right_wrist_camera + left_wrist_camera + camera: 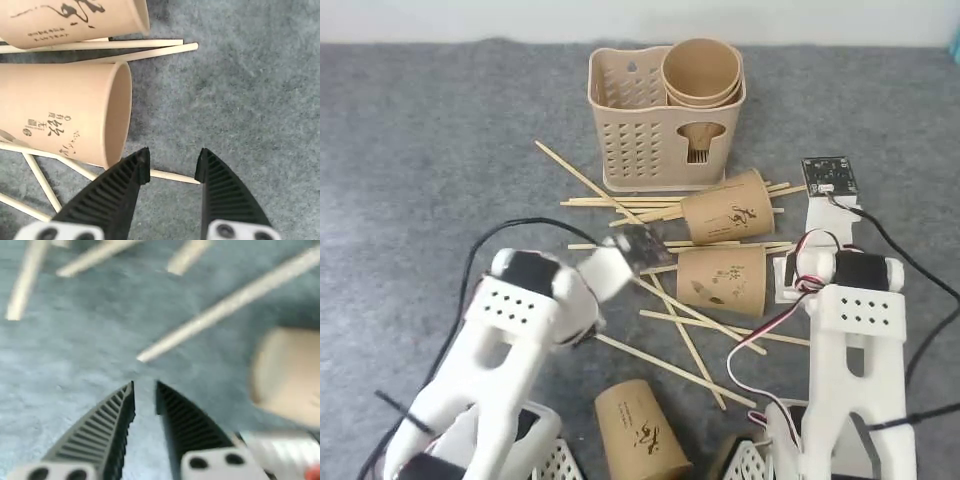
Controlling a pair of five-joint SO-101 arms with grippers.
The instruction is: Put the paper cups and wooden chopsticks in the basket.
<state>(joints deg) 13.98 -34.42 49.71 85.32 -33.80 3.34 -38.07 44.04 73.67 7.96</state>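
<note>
Two claws empty: L gripper (144, 387) narrow, R gripper (173, 155) wide beside cup (60, 115) in front of basket (640, 150). Risk: R jaw bumps rim, cup rolls away over chopsticks (100, 45).

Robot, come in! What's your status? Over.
Left gripper open, empty. Right gripper open, above a chopstick beside a lying cup. Basket holds stacked cups; three cups outside.

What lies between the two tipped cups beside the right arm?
Two wooden chopsticks lie between the far cup and the near cup; the right wrist view shows it.
</note>
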